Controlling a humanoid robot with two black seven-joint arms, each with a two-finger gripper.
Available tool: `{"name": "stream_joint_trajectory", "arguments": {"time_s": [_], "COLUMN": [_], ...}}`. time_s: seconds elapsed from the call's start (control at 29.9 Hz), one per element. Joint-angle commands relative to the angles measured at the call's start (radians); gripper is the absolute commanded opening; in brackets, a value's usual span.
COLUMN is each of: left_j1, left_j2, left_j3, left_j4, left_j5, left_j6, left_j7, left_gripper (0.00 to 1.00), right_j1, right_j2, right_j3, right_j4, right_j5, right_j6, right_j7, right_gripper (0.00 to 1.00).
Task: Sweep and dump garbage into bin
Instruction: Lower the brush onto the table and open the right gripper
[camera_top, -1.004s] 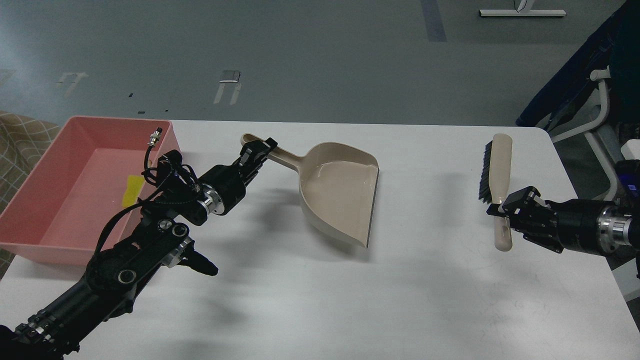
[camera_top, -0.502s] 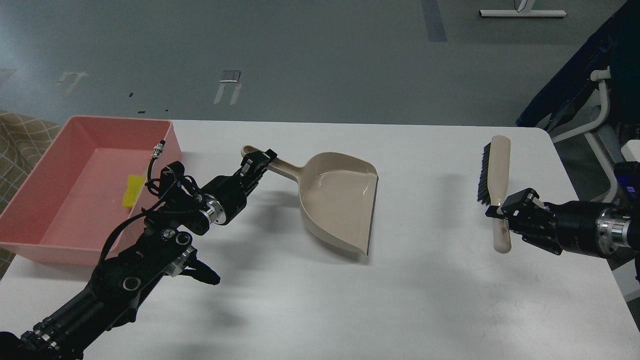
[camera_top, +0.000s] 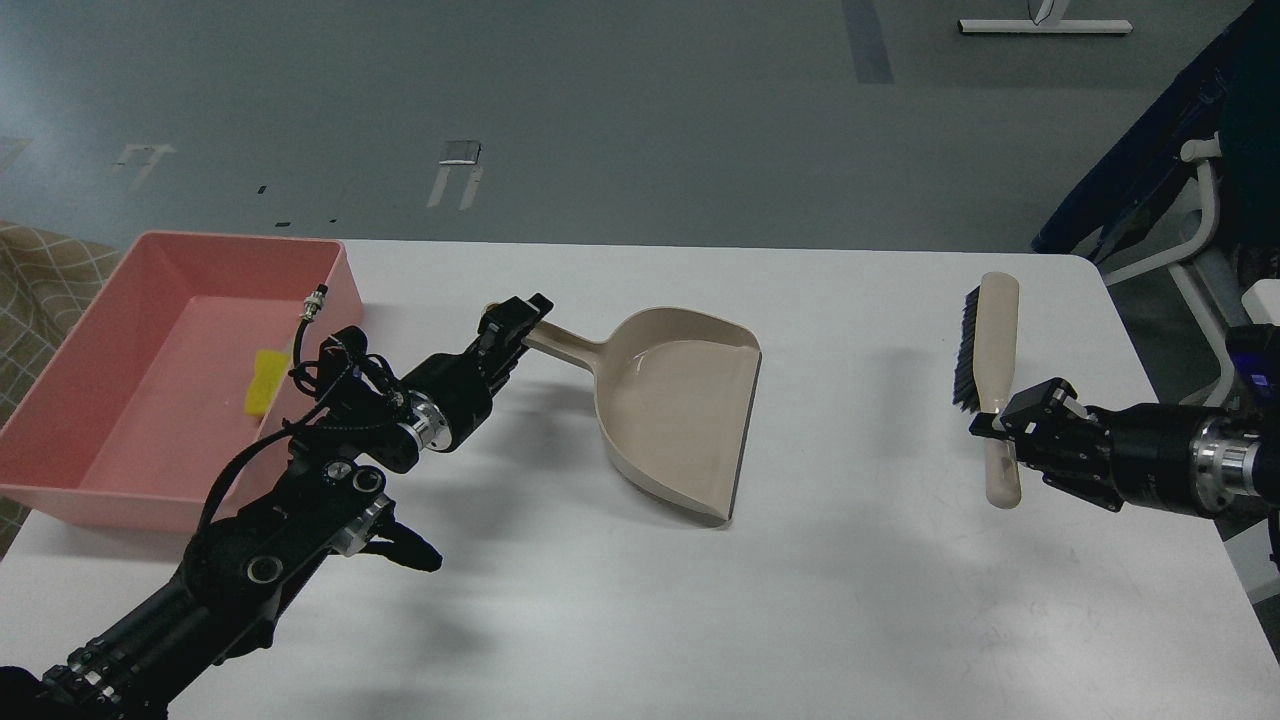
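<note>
The pink bin (camera_top: 70, 340) stands at the table's left edge. A yellow sponge piece (camera_top: 263, 383) lies inside it, partly behind my left arm. The whitish stick-like piece is not in view. My left gripper (camera_top: 512, 320) is shut on the handle of the beige dustpan (camera_top: 680, 420), whose pan looks empty and sits low over mid-table. My right gripper (camera_top: 1003, 435) is shut on the handle of the beige black-bristled brush (camera_top: 990, 360), held at the right with its bristles facing left.
The white table (camera_top: 850, 600) ends at the right near my right arm. Chair legs and dark fabric (camera_top: 1180, 200) stand beyond the right corner. Grey floor lies behind the table.
My left gripper has lowered the dustpan toward the table and shifted it slightly nearer. The right gripper and brush have drifted a little left.
</note>
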Motion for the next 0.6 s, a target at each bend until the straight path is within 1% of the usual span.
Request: {"name": "stream_joint_trajectory", "arguments": {"time_s": [0.0,0.03,0.07,0.1,0.23,0.37,0.57], "left_j1": [0.002,0.002,0.003,0.009,0.032,0.08,0.141], "left_j2": [0.0,0.0,0.0,0.003,0.02,0.04,0.048], "left_j3": [0.0,0.0,0.0,0.0,0.002,0.002,0.002], "left_j4": [0.0,0.0,0.0,-0.003,-0.014,-0.025,-0.045], "left_j5": [-0.005,-0.007,-0.01,-0.011,-0.011,-0.008,-0.004], "left_j6": [0.001,-0.001,-0.001,-0.003,-0.013,-0.015,-0.015], "left_j7": [-0.017,-0.021,-0.022,-0.028,-0.034,-0.037,-0.056], "left_gripper": [0.77,0.81,0.92,0.96,0.98,0.98,0.98], "right_j1": [0.0,0.002,0.0,0.0,0.0,0.0,-0.003], "right_j2": [0.002,0.002,0.002,0.002,0.002,0.002,0.002], "right_j3": [0.001,0.001,0.001,0.001,0.002,0.001,-0.002], "right_j4": [0.0,0.0,0.0,0.0,0.001,0.003,0.003], "right_j5": [0.0,0.0,0.0,0.0,0.0,0.0,0.0], "right_j6": [0.0,0.0,0.0,0.0,0.0,0.0,0.0], "right_j7": [0.0,0.0,0.0,0.0,0.0,0.0,0.0], "right_gripper": [0.0,0.0,0.0,0.0,0.0,0.0,0.0]}}
